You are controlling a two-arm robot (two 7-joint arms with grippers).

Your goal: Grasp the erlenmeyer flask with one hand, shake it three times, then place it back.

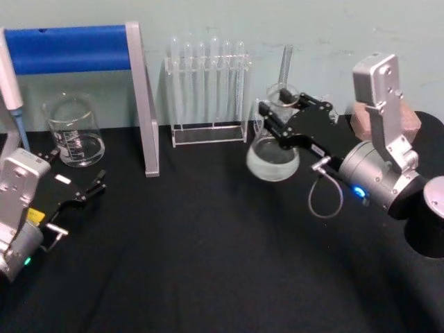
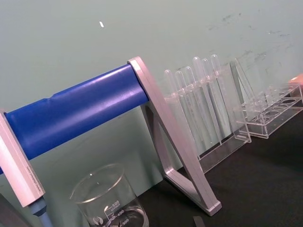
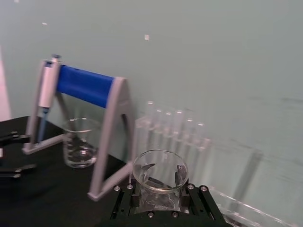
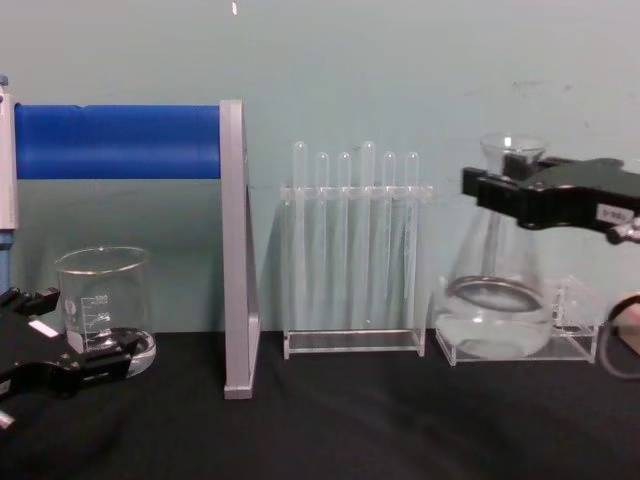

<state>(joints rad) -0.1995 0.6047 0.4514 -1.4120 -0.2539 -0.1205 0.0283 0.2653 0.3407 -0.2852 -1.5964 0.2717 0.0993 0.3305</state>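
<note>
Clamping the erlenmeyer flask (image 1: 272,158) at its neck, right gripper (image 1: 283,114) holds it upright

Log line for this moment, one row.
right gripper: shut on flask neck | flask: upright, holds liquid | left gripper: open, parked near beaker

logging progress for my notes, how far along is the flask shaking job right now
Done: the right claw is shut on the neck of the erlenmeyer flask. In hand: the hold; a single moment cannot show shakes. Left: setting it back down and letting go. The left claw rests open by the beaker.
</note>
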